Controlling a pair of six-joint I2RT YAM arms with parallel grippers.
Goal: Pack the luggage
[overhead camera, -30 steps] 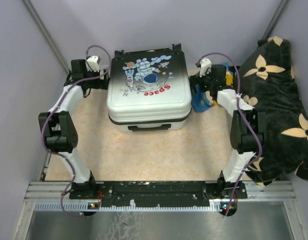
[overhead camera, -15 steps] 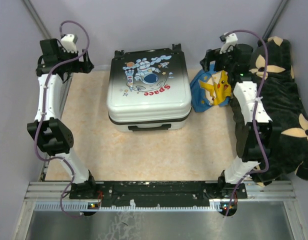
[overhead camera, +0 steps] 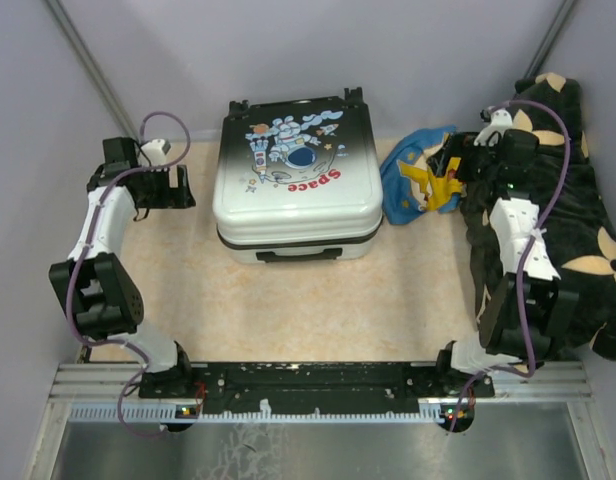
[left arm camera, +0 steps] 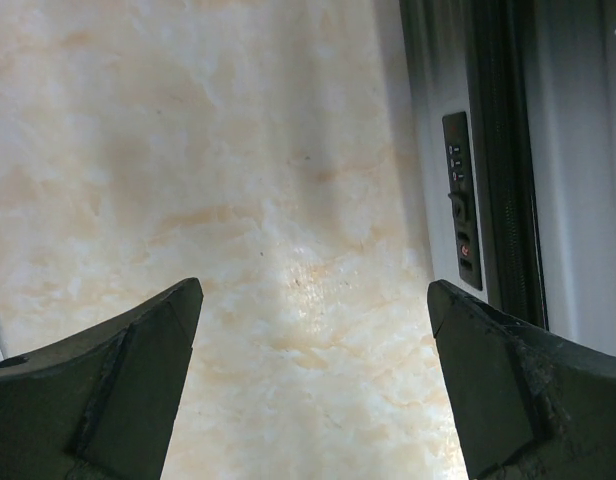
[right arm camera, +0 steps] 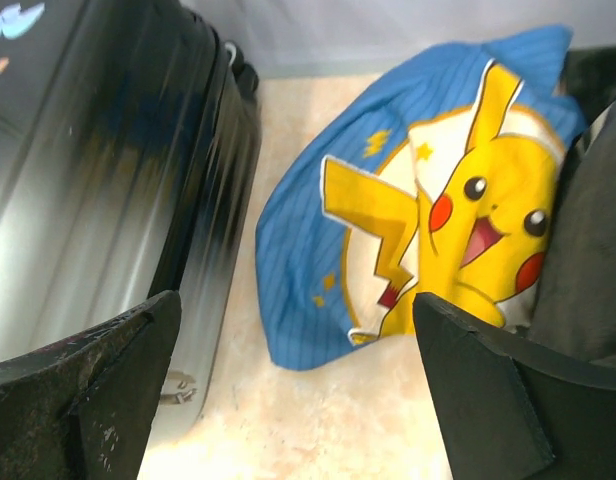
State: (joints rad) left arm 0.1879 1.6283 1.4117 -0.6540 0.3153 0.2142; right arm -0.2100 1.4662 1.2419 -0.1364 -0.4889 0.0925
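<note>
The luggage [overhead camera: 296, 180], a small white-to-black hard-shell suitcase with an astronaut print and red "Space", lies closed on the table at the back centre. Its side with a black lock panel shows in the left wrist view [left arm camera: 468, 200], and its shell in the right wrist view [right arm camera: 98, 170]. My left gripper [overhead camera: 178, 187] is open and empty over the bare table left of the luggage. My right gripper [overhead camera: 450, 172] is open and empty beside a blue cloth item with a yellow cartoon figure [overhead camera: 420, 185], which also shows in the right wrist view [right arm camera: 428, 190].
A big black flower-patterned cushion [overhead camera: 553, 200] fills the right side, under the right arm. Grey walls close in the back and sides. The beige table [overhead camera: 318, 310] stretches in front of the luggage to the arm bases.
Both arms have swung outward. The left gripper moved away from the luggage's left side. The right gripper moved right, toward the cushion, uncovering the blue cloth item.
</note>
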